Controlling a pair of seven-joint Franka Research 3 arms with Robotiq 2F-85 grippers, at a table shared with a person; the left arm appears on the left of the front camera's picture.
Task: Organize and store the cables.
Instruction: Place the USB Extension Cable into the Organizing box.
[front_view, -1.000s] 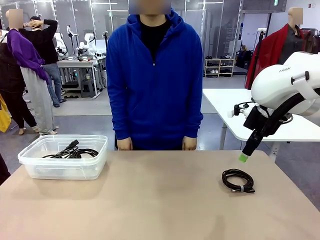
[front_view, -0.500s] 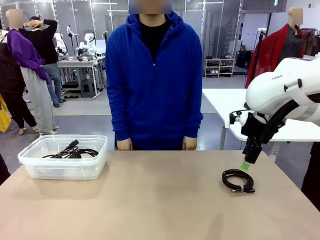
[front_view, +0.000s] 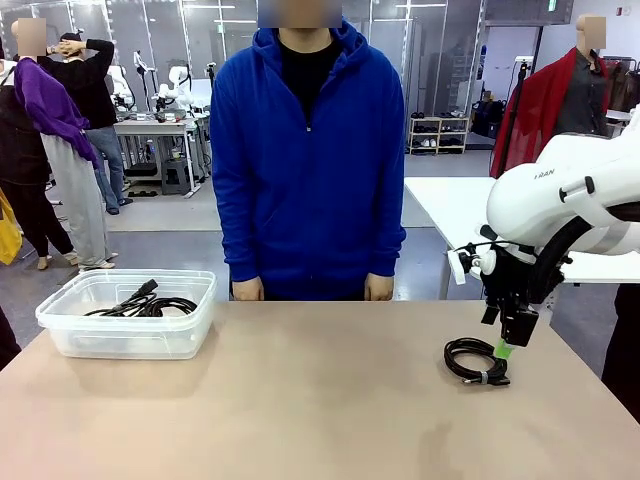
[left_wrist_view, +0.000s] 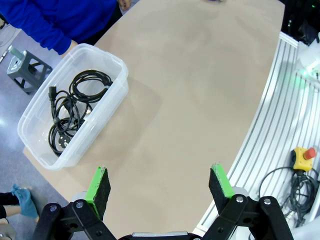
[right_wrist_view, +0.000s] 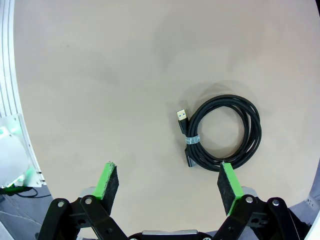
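Cables in clear bin

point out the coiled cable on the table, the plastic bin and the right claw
coiled cable (right_wrist_view: 252, 131), right wrist view, right side of the loop
plastic bin (front_view: 195, 322), front view, near right wall
right claw (right_wrist_view: 171, 185), right wrist view, midway between fingertips

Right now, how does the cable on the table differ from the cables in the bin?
The cable on the table lies alone on the bare surface; the cables in the bin are several, piled and overlapping inside the clear plastic bin. The table cable is one neat round coil held by a small tie, with a USB plug showing; the bin cables are looser, tangled loops, one with a chunky power plug. The right gripper hangs open above the table cable. All are black.
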